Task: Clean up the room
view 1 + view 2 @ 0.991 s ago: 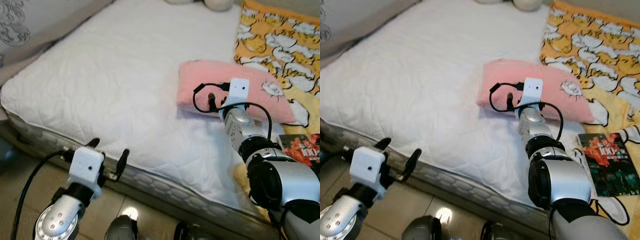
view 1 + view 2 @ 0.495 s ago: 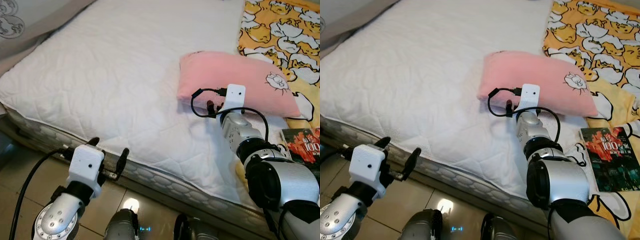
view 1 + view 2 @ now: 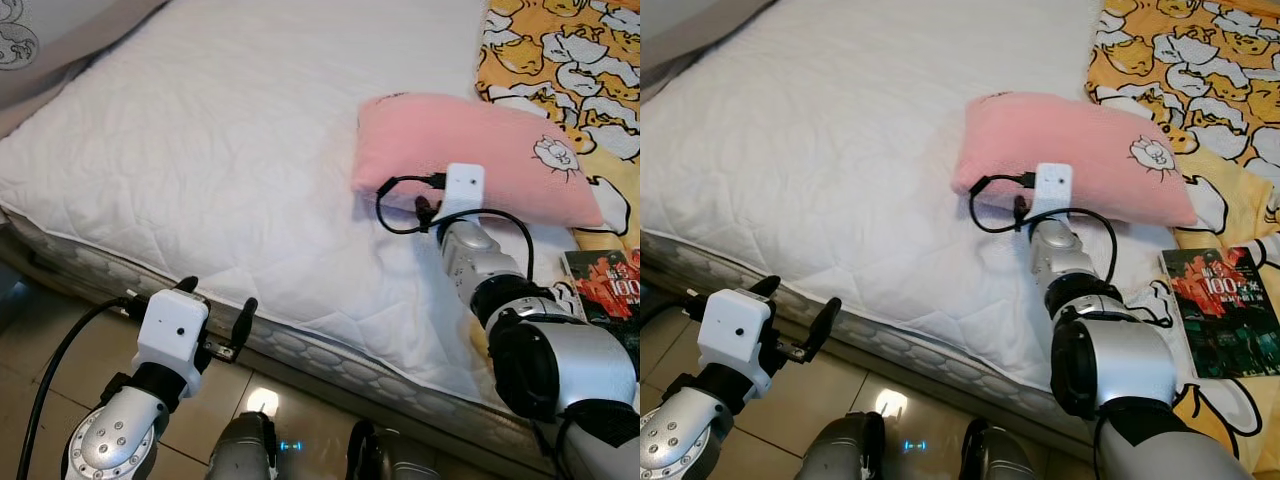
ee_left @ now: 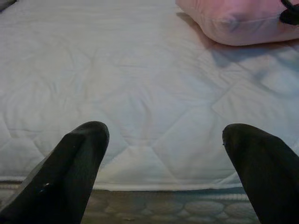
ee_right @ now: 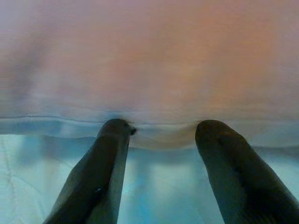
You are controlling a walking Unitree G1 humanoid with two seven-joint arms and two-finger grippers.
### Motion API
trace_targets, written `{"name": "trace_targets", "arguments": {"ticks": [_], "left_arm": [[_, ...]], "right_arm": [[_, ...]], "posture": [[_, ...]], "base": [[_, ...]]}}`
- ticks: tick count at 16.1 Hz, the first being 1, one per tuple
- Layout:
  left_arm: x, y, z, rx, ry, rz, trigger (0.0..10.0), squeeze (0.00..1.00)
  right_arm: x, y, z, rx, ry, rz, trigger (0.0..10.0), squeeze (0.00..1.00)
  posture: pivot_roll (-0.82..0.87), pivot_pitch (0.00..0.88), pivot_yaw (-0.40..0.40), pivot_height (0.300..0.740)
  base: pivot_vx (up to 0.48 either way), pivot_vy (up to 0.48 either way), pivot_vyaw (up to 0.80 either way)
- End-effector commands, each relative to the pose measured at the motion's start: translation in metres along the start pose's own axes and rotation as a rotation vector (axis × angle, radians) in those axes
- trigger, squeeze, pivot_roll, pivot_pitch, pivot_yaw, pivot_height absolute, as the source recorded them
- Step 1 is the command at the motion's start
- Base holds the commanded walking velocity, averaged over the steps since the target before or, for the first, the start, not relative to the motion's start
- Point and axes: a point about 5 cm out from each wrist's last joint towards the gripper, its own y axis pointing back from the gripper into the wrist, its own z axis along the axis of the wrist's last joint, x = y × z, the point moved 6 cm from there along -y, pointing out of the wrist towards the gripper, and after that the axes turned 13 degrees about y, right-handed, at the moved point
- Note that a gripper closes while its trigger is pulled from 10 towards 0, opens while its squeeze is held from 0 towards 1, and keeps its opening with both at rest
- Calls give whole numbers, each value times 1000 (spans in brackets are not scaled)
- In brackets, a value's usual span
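Note:
A pink pillow [image 3: 470, 140] with a small cartoon print lies on the white quilted mattress [image 3: 200, 150]. My right gripper [image 3: 1025, 207] reaches over the mattress to the pillow's near edge. In the right wrist view its open fingers [image 5: 114, 140] touch the pillow's seam [image 5: 149, 56], with the edge of the pillow at the tips. My left gripper [image 3: 215, 298] hangs open in front of the mattress's front edge, above the floor, holding nothing. The left wrist view looks across the mattress [image 4: 140, 93] toward the pillow [image 4: 233, 21].
A yellow cartoon-print blanket [image 3: 560, 60] covers the right side of the bed. A dark book [image 3: 1225, 310] lies on it near my right arm. Tiled floor [image 3: 60, 330] runs along the bed's front. Grey patterned fabric [image 3: 40, 40] lies at the upper left.
The head camera has tilted down and shifted, so the whole scene sits differently. My right gripper stays at the pillow's near edge. The left arm has not moved.

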Motion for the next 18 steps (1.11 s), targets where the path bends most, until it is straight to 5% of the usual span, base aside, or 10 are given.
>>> {"name": "trace_targets", "arguments": {"ticks": [1,6,10,11,14,18], "left_arm": [[-2,0,1,-3,-2,1,10000,0],[-5,-16,3,-31,13,-15,10000,0],[-14,-39,6,-58,11,-66,10000,0],[-15,-48,5,-58,2,-76,10000,0],[-23,-72,4,-66,-26,-126,10000,0],[-25,-91,7,-87,-26,-147,10000,0]], "right_arm": [[8,-1,27,-91,49,33,0,0],[34,7,76,-323,63,115,0,0],[6,18,54,-416,53,-64,0,0],[-3,28,44,-468,64,-116,10000,1000],[-24,68,5,-512,68,-263,10000,1000],[-28,107,-30,-492,59,-285,10000,1000]], "posture": [[416,224,-70,736],[359,170,-74,736],[278,101,-76,736],[234,64,-68,736],[150,0,-48,736],[73,0,-21,736]], "base": [[0,0,0],[0,0,0],[0,0,0],[0,0,0],[0,0,0],[0,0,0]]}}
